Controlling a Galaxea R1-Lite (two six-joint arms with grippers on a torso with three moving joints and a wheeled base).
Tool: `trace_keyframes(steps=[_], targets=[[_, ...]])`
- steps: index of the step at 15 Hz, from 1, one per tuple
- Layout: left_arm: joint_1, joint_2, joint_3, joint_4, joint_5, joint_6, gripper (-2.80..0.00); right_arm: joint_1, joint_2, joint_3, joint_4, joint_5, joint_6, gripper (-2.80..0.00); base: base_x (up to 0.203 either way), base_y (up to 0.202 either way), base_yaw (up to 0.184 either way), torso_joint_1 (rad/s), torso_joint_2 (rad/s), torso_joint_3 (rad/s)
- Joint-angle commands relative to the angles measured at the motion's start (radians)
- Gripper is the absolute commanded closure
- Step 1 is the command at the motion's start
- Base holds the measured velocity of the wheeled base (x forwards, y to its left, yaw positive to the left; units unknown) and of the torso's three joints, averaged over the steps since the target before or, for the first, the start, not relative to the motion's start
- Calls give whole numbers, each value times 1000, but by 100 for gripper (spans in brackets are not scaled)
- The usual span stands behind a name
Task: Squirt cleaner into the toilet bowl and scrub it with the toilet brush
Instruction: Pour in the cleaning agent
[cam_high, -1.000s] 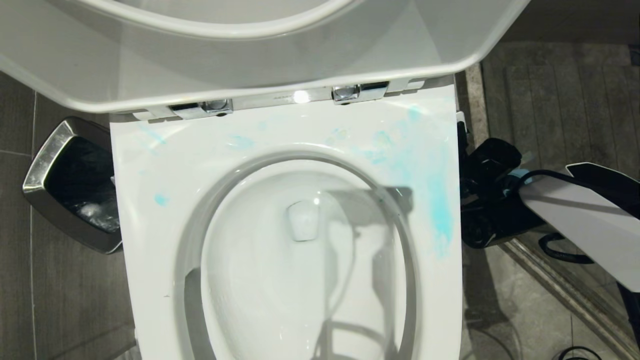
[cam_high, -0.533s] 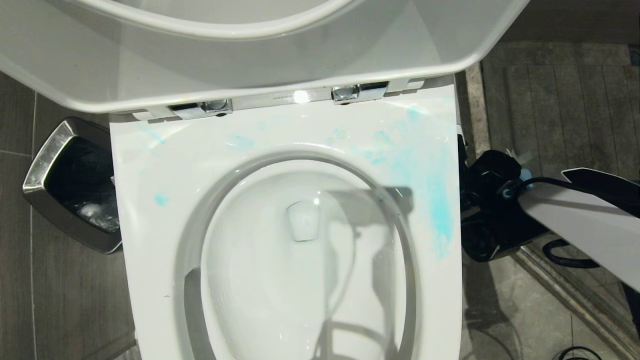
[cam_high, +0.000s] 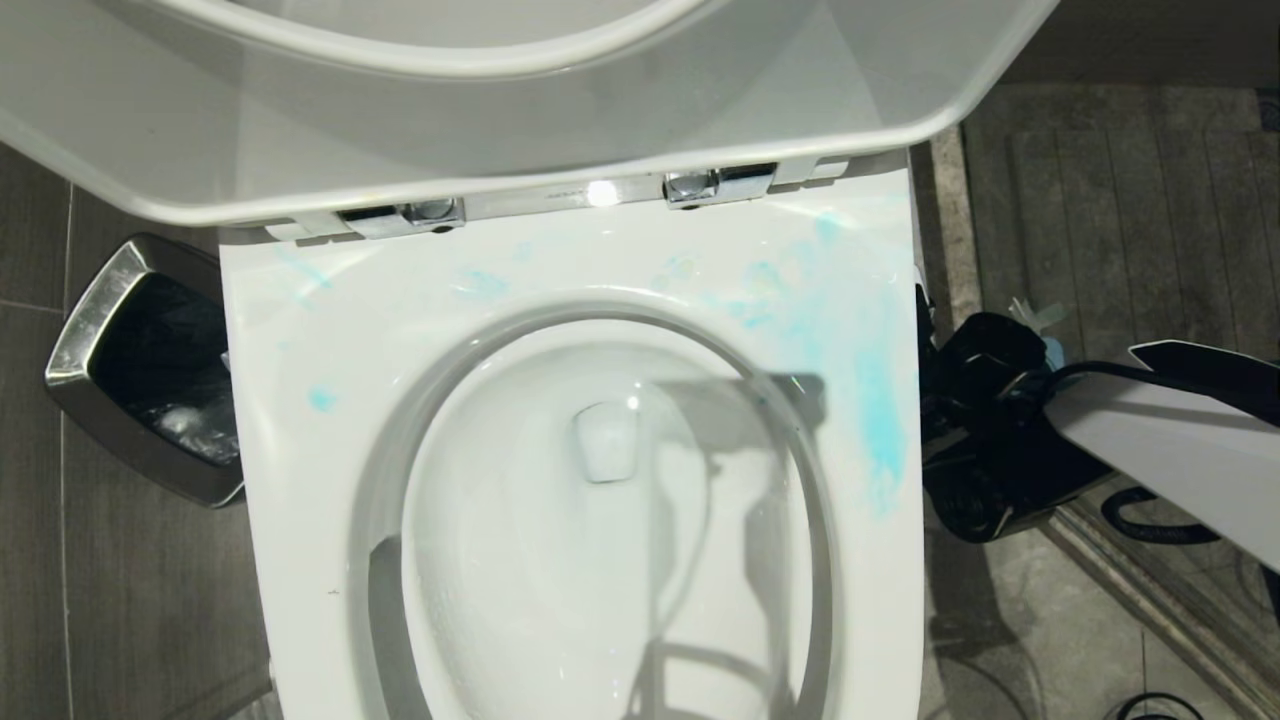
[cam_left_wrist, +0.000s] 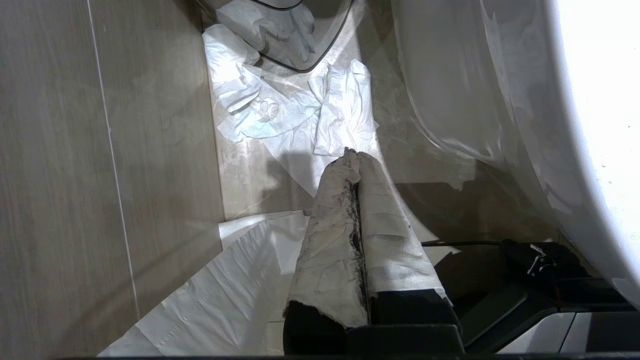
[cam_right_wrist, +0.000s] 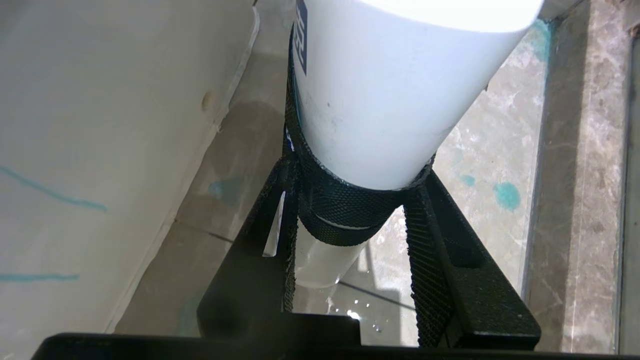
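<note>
Beside the glossy white ceramic toilet bowl (cam_high: 600, 520), low on our right | right gripper (cam_right_wrist: 350, 220) clamps white plastic cleaner bottle (cam_right_wrist: 385, 100), long axis across the fingers | bowl lies leftward | left gripper (cam_left_wrist: 352, 165) pressed together, parked.

Bright overhead light glares off the glossy white ceramic toilet bowl (cam_high: 600, 560), casting arm shadows inside; the grey tiled floor (cam_high: 130, 600) stays dim, edges soft.
</note>
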Motion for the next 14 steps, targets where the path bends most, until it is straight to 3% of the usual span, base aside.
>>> trace_keyframes(steps=[1,10,11,14], targets=[[0,0,0,0,1,0,0,0,-4,13,-9,1,-2,0,0,0,0,0,0,0],[0,0,0,0,0,0,0,-1,-18,69,-9,0,-1,0,0,0,0,0,0,0],[0,0,0,0,0,0,0,-1,-18,69,-9,0,-1,-280,0,0,0,0,0,0],[0,0,0,0,0,0,0,-1,-18,70,-9,0,-1,-280,0,0,0,0,0,0]])
